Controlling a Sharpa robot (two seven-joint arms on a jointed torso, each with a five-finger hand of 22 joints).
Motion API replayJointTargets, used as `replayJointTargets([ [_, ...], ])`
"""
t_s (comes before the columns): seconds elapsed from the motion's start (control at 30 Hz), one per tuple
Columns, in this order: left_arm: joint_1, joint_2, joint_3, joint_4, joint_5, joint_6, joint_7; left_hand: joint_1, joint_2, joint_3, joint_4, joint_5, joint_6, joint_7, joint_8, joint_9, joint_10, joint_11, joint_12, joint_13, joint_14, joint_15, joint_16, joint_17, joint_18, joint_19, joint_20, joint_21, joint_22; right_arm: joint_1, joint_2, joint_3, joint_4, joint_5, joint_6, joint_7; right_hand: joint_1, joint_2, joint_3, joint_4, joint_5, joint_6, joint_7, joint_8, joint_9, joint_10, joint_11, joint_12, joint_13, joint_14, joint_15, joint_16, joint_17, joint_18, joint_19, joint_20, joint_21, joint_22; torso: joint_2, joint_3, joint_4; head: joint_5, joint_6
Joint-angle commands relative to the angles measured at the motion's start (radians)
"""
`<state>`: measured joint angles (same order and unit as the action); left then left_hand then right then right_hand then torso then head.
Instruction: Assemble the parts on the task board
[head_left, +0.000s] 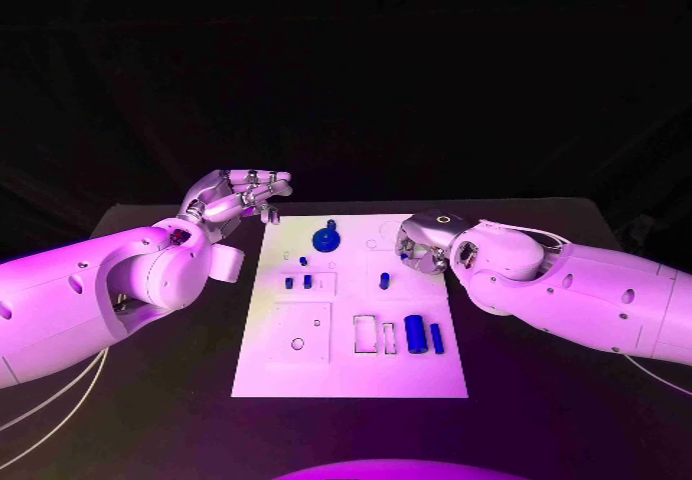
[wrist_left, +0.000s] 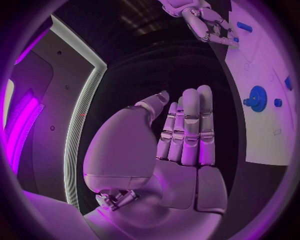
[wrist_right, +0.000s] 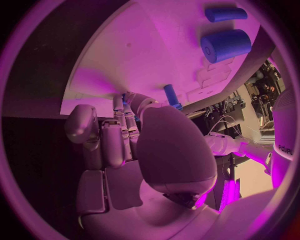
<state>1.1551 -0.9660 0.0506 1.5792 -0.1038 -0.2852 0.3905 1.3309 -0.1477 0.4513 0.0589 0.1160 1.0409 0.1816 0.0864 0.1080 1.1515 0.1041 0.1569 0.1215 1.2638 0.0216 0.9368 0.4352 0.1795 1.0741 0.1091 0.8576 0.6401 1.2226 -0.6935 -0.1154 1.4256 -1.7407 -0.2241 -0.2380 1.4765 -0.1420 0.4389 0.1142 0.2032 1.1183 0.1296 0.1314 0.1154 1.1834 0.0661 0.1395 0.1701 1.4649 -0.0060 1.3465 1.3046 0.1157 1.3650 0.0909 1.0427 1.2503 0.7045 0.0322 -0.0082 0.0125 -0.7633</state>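
Left robot hand (head_left: 242, 196): metal fingers straight, apart, empty | right robot hand (head_left: 420, 243): curled, holds small blue peg, at flat white task board (head_left: 351, 372) edge | toothed blue gear (head_left: 327, 240), smooth cylinder (head_left: 415, 333)

The head view looks forward and down at a slant at the table (head_left: 144, 420) and the whole board (head_left: 353, 370). Each wrist view sits close behind its own hand, facing along the fingers. All three views share the board.
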Motion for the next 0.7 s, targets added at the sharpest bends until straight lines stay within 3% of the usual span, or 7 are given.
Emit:
replayJointTargets([
  [0.03, 0.001, 0.002, 0.0, 0.001, 0.005, 0.022, 0.003, -0.008, -0.002, -0.006, 0.002, -0.003, -0.007, 0.0, -0.005, -0.001, -0.006, 0.002, 0.003, -0.001, 0.003, 0.001, -0.005, -0.001, 0.005, 0.007, 0.004, -0.004, -0.001, -0.008, 0.003, -0.004, -0.001, -0.015, 0.029, -0.005, -0.002, 0.012, 0.004, -0.012, 0.005, 0.013, 0.0, 0.005, 0.003, 0.013, -0.001, -0.001, -0.002, 0.053, -0.006, 0.005, 0.0, -0.014, -0.002, -0.007, 0.008, 0.004, 0.0, -0.0007, -0.0007, 0.0, 0.0],
  [0.43, 0.001, 0.004, 0.0, -0.002, 0.005, 0.025, -0.008, -0.004, 0.002, -0.01, 0.0, -0.002, -0.008, -0.001, -0.005, -0.001, -0.007, 0.001, 0.003, -0.001, 0.002, 0.0, -0.007, -0.003, 0.006, 0.008, 0.004, -0.007, -0.003, -0.008, -0.018, -0.002, 0.026, 0.019, -0.09, 0.005, -0.004, 0.024, 0.018, -0.029, 0.006, 0.018, 0.002, 0.005, 0.005, 0.021, -0.001, -0.008, -0.006, 0.052, -0.01, 0.002, -0.004, -0.016, 0.002, -0.007, 0.021, 0.016, -0.001, -0.0008, 0.0, 0.002, 0.002],
  [0.7, 0.001, 0.005, 0.0, -0.004, 0.005, 0.035, -0.022, -0.002, 0.004, -0.012, -0.001, -0.002, -0.009, 0.0, -0.005, -0.002, -0.009, 0.001, 0.003, -0.002, 0.001, 0.0, -0.008, -0.005, 0.006, 0.008, 0.004, -0.009, -0.005, 0.002, -0.05, 0.01, 0.07, 0.038, -0.136, 0.009, -0.012, 0.022, 0.021, -0.031, 0.006, 0.017, 0.004, 0.003, 0.005, 0.021, 0.0, -0.012, -0.007, 0.053, -0.01, 0.005, -0.002, -0.019, 0.007, -0.006, 0.033, 0.025, -0.001, -0.0002, 0.0012, 0.006, 0.004],
])
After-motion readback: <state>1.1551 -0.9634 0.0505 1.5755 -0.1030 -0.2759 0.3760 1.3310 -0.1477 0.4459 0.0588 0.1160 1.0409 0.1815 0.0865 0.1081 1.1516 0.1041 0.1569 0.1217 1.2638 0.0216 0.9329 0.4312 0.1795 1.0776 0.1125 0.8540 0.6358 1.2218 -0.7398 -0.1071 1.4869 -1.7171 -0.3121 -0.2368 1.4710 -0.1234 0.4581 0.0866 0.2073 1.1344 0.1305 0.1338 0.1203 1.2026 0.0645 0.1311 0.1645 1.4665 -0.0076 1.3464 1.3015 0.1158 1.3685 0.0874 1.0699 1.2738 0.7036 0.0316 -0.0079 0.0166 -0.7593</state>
